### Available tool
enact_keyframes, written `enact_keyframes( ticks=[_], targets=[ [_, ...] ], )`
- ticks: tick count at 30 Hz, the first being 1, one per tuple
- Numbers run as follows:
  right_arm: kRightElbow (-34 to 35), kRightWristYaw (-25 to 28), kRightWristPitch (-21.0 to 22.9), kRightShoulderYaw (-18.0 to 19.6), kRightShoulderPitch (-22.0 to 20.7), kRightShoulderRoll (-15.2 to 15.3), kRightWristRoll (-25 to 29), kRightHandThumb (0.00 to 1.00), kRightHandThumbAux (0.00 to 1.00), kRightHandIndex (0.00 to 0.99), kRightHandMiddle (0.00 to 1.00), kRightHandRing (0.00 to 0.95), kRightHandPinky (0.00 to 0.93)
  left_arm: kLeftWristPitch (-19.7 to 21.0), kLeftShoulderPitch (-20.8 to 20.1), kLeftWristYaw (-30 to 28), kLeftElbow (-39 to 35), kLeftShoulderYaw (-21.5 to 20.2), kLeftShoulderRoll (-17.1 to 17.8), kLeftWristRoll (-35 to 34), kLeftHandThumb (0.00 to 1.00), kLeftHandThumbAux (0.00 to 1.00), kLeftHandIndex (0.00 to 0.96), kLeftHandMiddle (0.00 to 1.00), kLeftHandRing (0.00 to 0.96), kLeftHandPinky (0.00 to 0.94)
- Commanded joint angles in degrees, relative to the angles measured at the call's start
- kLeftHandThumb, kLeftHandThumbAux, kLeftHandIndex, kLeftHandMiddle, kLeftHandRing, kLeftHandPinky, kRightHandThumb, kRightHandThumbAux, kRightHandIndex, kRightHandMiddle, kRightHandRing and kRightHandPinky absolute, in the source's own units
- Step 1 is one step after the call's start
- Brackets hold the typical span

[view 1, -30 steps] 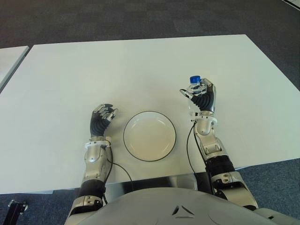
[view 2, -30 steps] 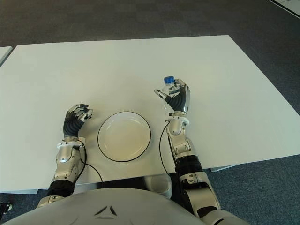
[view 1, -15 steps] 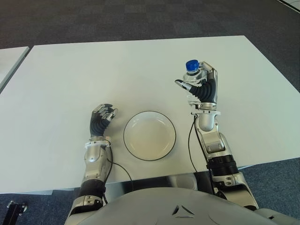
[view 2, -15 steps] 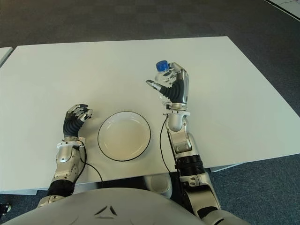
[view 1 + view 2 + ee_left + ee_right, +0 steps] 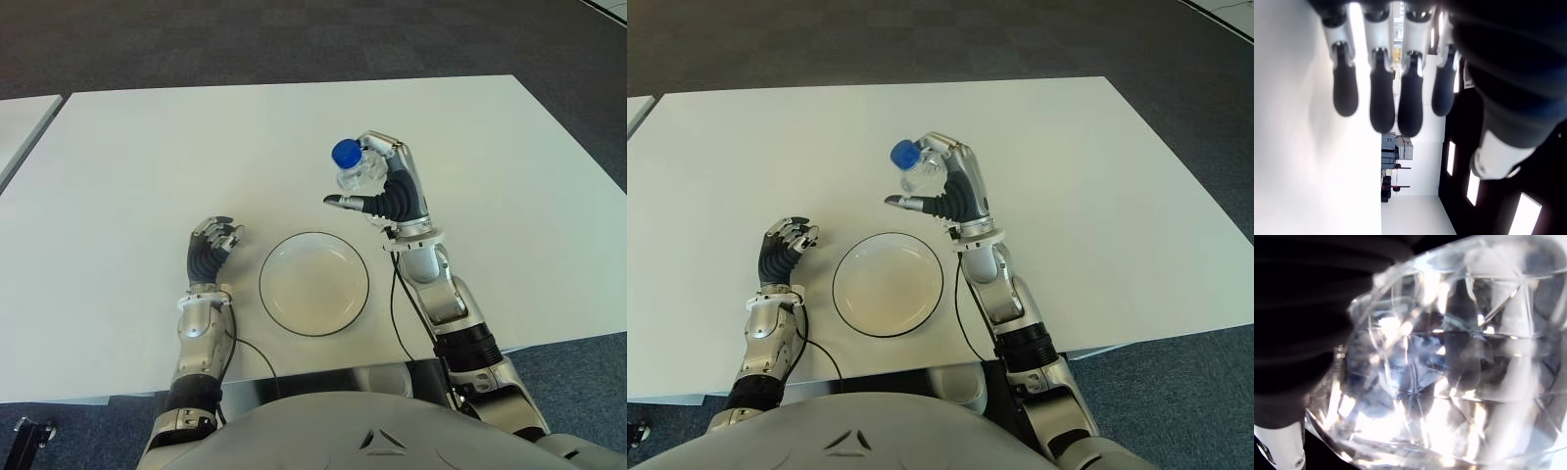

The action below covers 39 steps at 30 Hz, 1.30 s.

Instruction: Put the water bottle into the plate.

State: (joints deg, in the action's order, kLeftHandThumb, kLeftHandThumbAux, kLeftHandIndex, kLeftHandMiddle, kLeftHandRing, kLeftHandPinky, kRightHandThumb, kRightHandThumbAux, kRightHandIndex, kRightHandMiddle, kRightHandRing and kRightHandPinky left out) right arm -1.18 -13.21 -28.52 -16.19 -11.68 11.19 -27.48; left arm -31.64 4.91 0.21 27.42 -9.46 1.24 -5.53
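A clear water bottle (image 5: 355, 172) with a blue cap (image 5: 344, 152) is held in the air, grasped by my right hand (image 5: 384, 189). It hangs above the table just behind the right part of the plate (image 5: 313, 283), a white plate with a dark rim near the table's front edge. The right wrist view is filled by the bottle's faceted clear wall (image 5: 1449, 362). My left hand (image 5: 212, 242) shows on the left of the plate with its fingers (image 5: 1382, 95) curled and nothing in them.
The white table (image 5: 196, 147) stretches far behind and to both sides of the plate. Dark carpet (image 5: 294, 39) lies beyond its far edge. Another white surface (image 5: 20, 122) shows at the far left.
My right hand has lifted the bottle off the table and carried it left towards the plate. The left hand has stayed put.
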Motion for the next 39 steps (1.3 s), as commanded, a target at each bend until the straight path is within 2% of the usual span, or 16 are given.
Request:
enact_keyframes(
  ticks=[1, 8, 14, 16, 18, 22, 27, 30, 33, 39],
  targets=[
    [-4.81, 3.79, -8.28, -1.47, -3.61, 1.03, 3.80, 0.701, 0.728, 0.437, 0.856, 0.847, 0.834, 0.78, 1.20, 0.29, 1.65, 0.24, -0.55, 0.67, 0.707, 0.711, 0.434, 0.582, 0.567, 0.557],
    [-8.59, 9.98, -14.12, -2.99, -6.15, 3.42, 4.21, 0.703, 0.726, 0.437, 0.884, 0.871, 0.875, 2.51, 1.43, 1.55, 0.77, -0.06, -1.26, 0.42, 0.707, 0.710, 0.434, 0.576, 0.558, 0.536],
    [-8.55, 14.43, -15.05, -4.20, -6.29, 4.78, 3.50, 0.705, 0.725, 0.437, 0.902, 0.888, 0.890, 2.72, 1.42, 1.52, 0.68, -0.34, -1.60, 0.24, 0.708, 0.709, 0.434, 0.570, 0.547, 0.523],
    [-8.01, 17.66, -13.78, -5.24, -6.08, 5.65, 3.71, 0.705, 0.724, 0.437, 0.907, 0.892, 0.892, 2.64, 1.44, 1.50, 0.69, -0.41, -1.66, 0.32, 0.708, 0.709, 0.434, 0.569, 0.544, 0.521],
    [-7.11, 20.69, -11.83, -5.99, -5.59, 6.26, 3.92, 0.705, 0.724, 0.437, 0.911, 0.895, 0.894, 2.61, 1.48, 1.50, 0.66, -0.45, -1.70, 0.38, 0.708, 0.709, 0.434, 0.567, 0.542, 0.520],
    [-3.35, 27.57, -3.83, -8.29, -3.25, 7.52, 0.53, 0.705, 0.723, 0.438, 0.904, 0.887, 0.876, 2.81, 1.50, 1.77, 0.53, -0.52, -1.79, 0.54, 0.708, 0.708, 0.434, 0.566, 0.539, 0.522],
    [-0.41, 32.36, 2.94, -10.04, -2.48, 7.47, -2.20, 0.704, 0.723, 0.438, 0.886, 0.872, 0.860, 3.01, 1.45, 2.06, 0.45, -0.54, -1.73, 0.85, 0.708, 0.708, 0.434, 0.569, 0.543, 0.530],
    [0.78, 36.61, 8.12, -11.81, -2.82, 7.32, -4.34, 0.704, 0.724, 0.438, 0.878, 0.866, 0.858, 3.03, 1.48, 2.18, 0.31, -0.49, -1.65, 0.88, 0.708, 0.708, 0.434, 0.571, 0.546, 0.534],
    [1.49, 38.56, 10.85, -12.64, -3.03, 7.14, -5.56, 0.704, 0.724, 0.439, 0.874, 0.863, 0.858, 3.03, 1.50, 2.24, 0.24, -0.46, -1.60, 0.88, 0.708, 0.708, 0.434, 0.573, 0.548, 0.537],
    [1.40, 43.75, 18.49, -16.09, -4.47, 7.01, -12.05, 0.704, 0.725, 0.438, 0.886, 0.876, 0.872, 2.67, 1.69, 2.21, -0.03, -0.44, -1.55, 1.12, 0.708, 0.709, 0.434, 0.576, 0.552, 0.535]
  ],
)
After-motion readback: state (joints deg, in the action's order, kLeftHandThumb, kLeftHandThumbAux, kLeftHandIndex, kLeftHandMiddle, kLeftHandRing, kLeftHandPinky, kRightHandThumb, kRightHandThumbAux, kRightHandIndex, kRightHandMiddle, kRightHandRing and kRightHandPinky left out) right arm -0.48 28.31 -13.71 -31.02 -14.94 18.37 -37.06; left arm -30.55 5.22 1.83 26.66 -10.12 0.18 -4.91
